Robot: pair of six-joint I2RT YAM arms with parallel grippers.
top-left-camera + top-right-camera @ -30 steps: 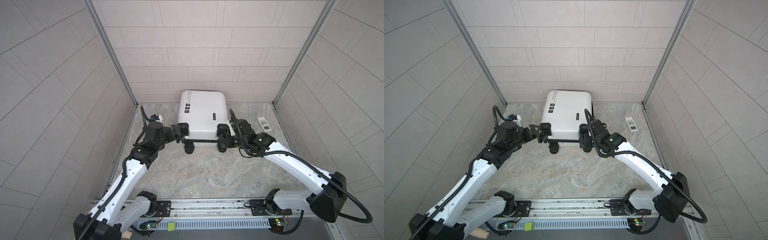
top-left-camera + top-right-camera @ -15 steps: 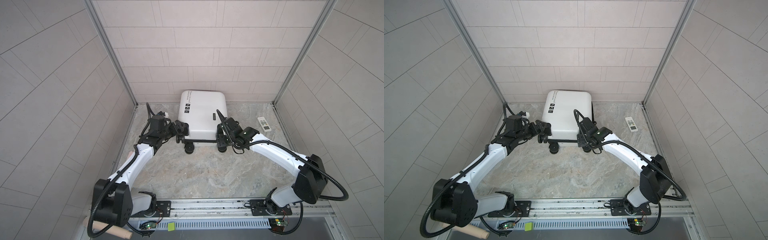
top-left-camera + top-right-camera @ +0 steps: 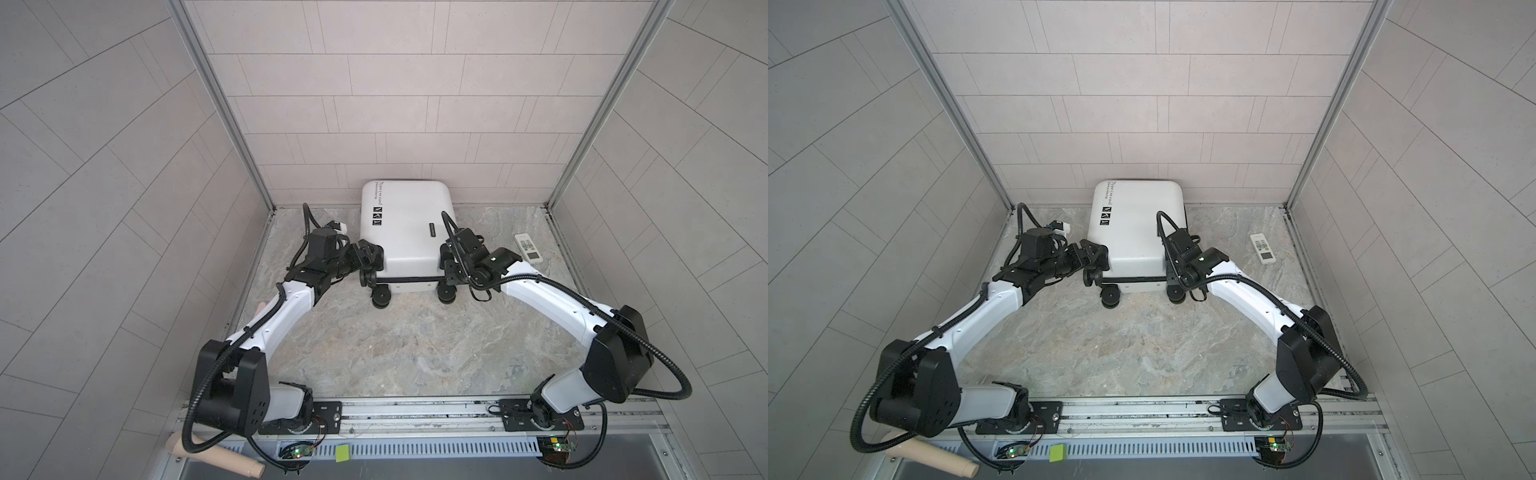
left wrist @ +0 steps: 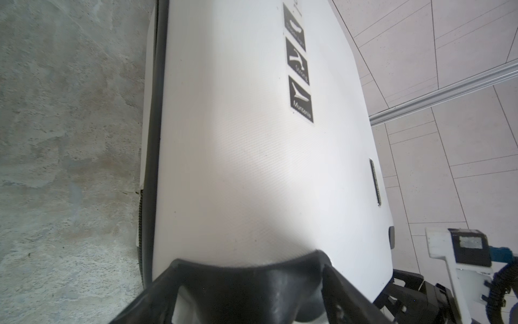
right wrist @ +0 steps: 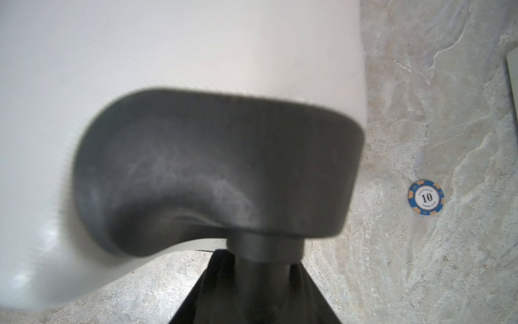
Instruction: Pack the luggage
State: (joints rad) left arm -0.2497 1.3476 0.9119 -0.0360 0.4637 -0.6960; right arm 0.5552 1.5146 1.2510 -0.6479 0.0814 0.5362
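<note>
The luggage [image 3: 405, 232] [image 3: 1133, 224] is a white hard-shell suitcase lying flat and zipped shut against the back wall, its black wheels toward me. My left gripper [image 3: 370, 268] [image 3: 1094, 264] stands open at the near-left corner. In the left wrist view its fingers [image 4: 162, 283] flank the black wheel mount below the shell [image 4: 252, 168]. My right gripper [image 3: 449, 270] [image 3: 1171, 270] is at the near-right corner. In the right wrist view the right gripper [image 5: 265, 280] is shut on the caster under the black wheel mount [image 5: 218, 168].
A white remote control [image 3: 528, 247] [image 3: 1262, 248] lies on the stone-patterned floor right of the suitcase. A blue poker chip [image 5: 426, 197] lies close to the right corner. Tiled walls close in on three sides. A beige handle [image 3: 216, 453] sticks out at the front left.
My right gripper's jaws have narrowed onto the near-right wheel. Both arms have shifted their elbows while the grippers stayed at the corners. The luggage has shifted slightly to the right.
</note>
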